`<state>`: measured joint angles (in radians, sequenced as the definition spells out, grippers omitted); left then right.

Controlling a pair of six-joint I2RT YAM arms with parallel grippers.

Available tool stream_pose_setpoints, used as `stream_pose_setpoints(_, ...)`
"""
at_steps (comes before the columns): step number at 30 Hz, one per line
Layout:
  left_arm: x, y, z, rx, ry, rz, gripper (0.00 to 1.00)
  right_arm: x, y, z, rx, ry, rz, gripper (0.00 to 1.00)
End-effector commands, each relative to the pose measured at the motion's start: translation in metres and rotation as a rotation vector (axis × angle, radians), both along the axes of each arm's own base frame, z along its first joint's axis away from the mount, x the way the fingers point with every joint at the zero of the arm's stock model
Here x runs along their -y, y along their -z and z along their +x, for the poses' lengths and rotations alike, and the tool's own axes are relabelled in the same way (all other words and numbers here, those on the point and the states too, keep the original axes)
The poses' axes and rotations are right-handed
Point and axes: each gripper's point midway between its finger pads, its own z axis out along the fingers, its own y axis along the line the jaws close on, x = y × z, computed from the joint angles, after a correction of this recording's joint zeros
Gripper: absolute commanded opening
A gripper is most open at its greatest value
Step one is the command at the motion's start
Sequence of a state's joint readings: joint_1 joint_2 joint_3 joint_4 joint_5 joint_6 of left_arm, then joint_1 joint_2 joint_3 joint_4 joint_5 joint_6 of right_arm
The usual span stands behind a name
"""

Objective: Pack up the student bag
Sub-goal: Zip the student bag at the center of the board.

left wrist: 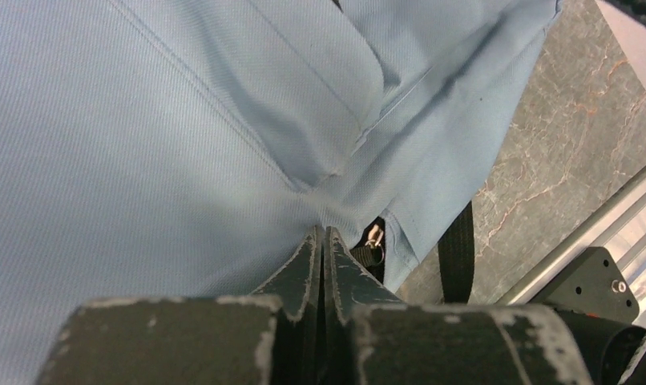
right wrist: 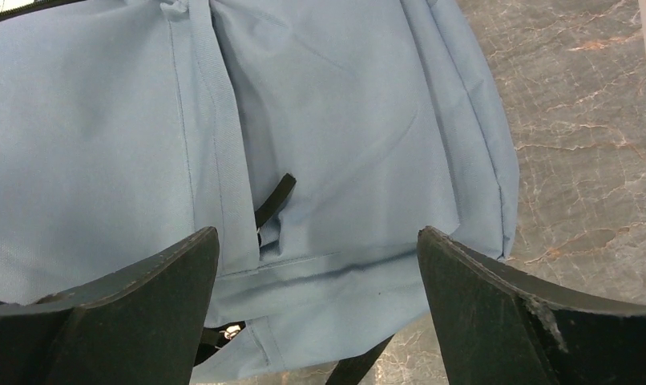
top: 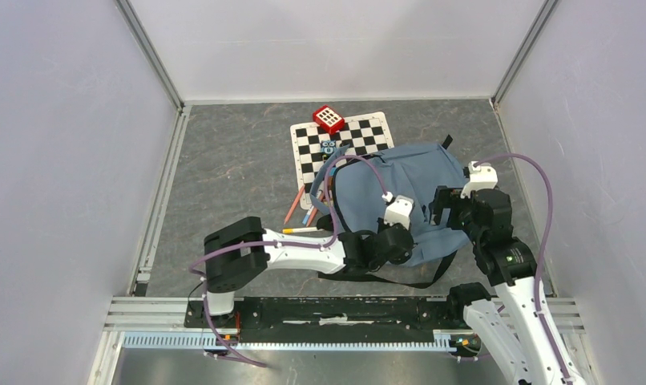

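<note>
Both at the student bag (top: pixel 400 172); left tool (left wrist: pixel 324 233) pinches its fabric; right tool (right wrist: pixel 317 234) spread wide above.

No readable text, label or number shows on the student bag (top: pixel 416 168) or anything else.

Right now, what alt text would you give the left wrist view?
The left gripper is shut, its tips pinching a pucker of the blue-grey student bag, which fills most of the frame. A metal zipper pull and black strap sit just right of the tips, with grey table beyond.
</note>
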<state>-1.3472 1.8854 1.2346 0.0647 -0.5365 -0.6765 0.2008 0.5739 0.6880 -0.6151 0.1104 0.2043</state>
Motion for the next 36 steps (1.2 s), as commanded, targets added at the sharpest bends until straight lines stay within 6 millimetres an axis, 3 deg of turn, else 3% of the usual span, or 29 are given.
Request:
stream_pose_setpoints(1, -0.002, -0.052, -0.002, 0.042, 0.006, -0.132, 0.02, -0.005, 0.006, 0.001, -0.010, -0.028, 0.006, 0.98)
stream_pose_setpoints(9, -0.022, -0.070, -0.013, 0.066, 0.061, -0.177, 0.02, -0.005, 0.046, -0.010, -0.148, 0.022, 0.048, 0.98)
stream_pose_setpoints(13, -0.022, -0.077, -0.023, 0.085, 0.136, -0.209, 0.02, -0.002, 0.066, -0.018, -0.240, 0.111, 0.091, 0.98)
stream_pose_setpoints(26, -0.007, -0.083, -0.043, 0.045, 0.255, -0.287, 0.02, 0.003, 0.038, -0.028, -0.124, 0.320, 0.329, 0.97)
stream_pose_setpoints(31, -0.005, -0.085, -0.043, 0.051, 0.260, -0.290, 0.02, 0.000, 0.059, -0.046, -0.236, 0.364, 0.357, 0.98)
stream_pose_setpoints(36, -0.003, -0.085, -0.044, 0.053, 0.265, -0.292, 0.02, -0.014, 0.089, -0.056, -0.330, 0.364, 0.436, 0.98)
